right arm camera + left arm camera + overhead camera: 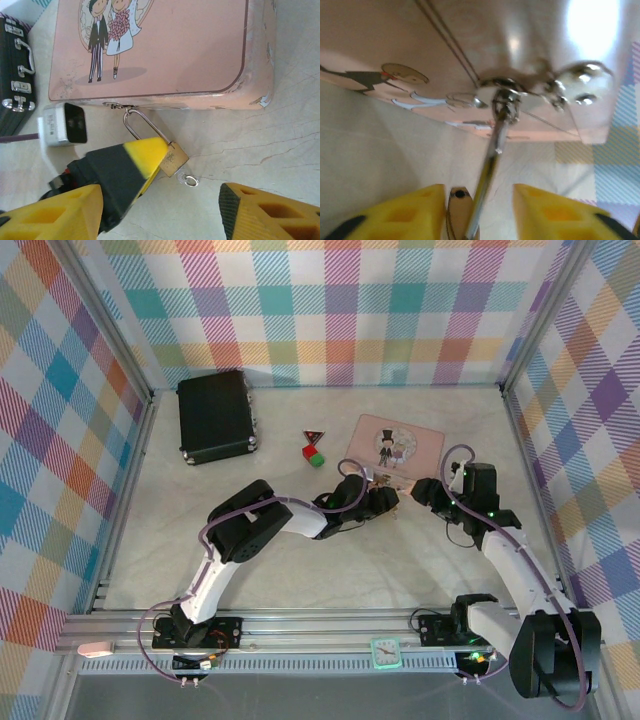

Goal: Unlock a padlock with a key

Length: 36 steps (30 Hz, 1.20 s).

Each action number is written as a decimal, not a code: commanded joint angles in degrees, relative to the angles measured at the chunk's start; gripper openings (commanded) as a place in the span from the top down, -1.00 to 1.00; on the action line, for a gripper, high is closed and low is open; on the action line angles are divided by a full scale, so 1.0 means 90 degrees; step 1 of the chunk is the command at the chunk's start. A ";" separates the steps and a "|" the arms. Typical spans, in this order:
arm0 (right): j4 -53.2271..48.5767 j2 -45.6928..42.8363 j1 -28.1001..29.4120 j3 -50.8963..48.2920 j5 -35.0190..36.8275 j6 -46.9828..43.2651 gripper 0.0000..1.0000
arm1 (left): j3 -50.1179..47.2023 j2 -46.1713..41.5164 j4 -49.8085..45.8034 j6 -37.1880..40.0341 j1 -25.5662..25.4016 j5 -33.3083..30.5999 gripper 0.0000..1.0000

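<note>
Where the left gripper [479, 200] is viewed from its own wrist, the jaws are noted parted, wider than the padlock [174, 158]. The brass body lies between them, close against one finger [135, 160]. The right gripper [160, 205] is recorded wide apart, with nothing held. The shackle [142, 125] is passed through the hasp [520, 92] on the near edge of the pink box [150, 50]. The body rests on the table [280, 150] just beside that edge. A small silver ring, taken as the key [190, 180], is seen at the body's bottom; insertion cannot be told. A black case [215, 415] is noted far left. Red and green blocks [314, 453] lie between case and box.
</note>
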 commanded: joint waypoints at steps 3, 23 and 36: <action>-0.0069 0.0087 0.0050 0.0177 -0.0319 -0.0522 -0.30 | -0.0704 -0.0838 -0.0304 0.0080 0.0087 -0.0084 -0.07; -0.1535 0.2616 0.2889 0.1860 0.2797 -0.1701 -0.25 | -0.2351 -0.3164 -0.0854 0.0626 0.1814 -0.0257 -0.20; -0.1332 0.4173 0.3217 0.2341 0.3557 -0.1862 -0.16 | -0.2648 -0.3161 -0.0693 0.0534 0.2056 -0.0126 -0.20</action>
